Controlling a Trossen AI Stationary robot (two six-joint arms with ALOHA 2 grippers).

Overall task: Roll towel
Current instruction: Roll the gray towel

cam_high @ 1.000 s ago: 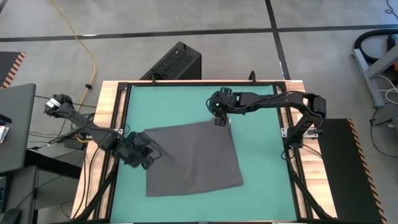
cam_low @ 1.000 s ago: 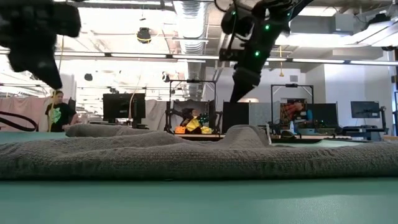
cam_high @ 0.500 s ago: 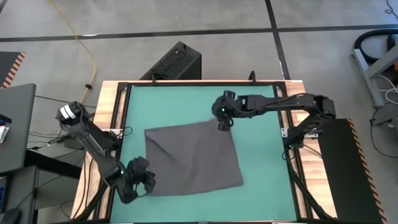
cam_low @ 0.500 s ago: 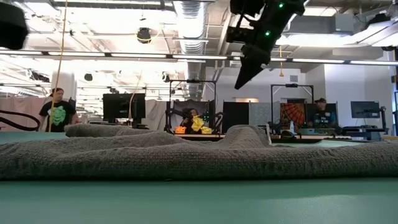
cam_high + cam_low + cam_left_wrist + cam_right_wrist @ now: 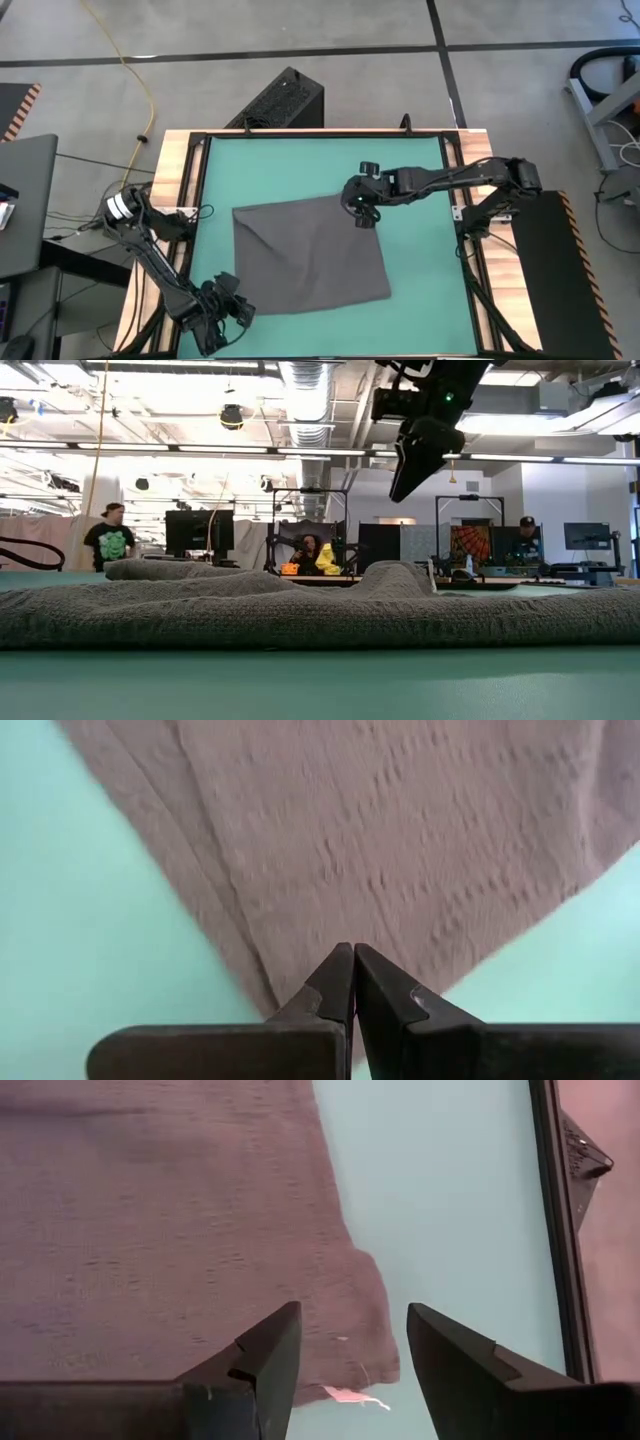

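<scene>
Left gripper [image 5: 222,312] now beside towel's [image 5: 310,255] near-left corner.

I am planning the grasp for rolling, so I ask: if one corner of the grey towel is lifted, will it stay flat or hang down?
The towel would probably droop: it already lies in soft humps. Its knobbly weave looks grippy, so it should not slip easily.

A green mat [image 5: 410,260] covers the counter [image 5: 172,170], which has a pale wooden rim. On the grey floor behind it lie a black box [image 5: 280,100] and a yellow cable [image 5: 140,75]. Across the room, a person [image 5: 108,538] in a dark shirt stands near monitors [image 5: 200,530].
</scene>
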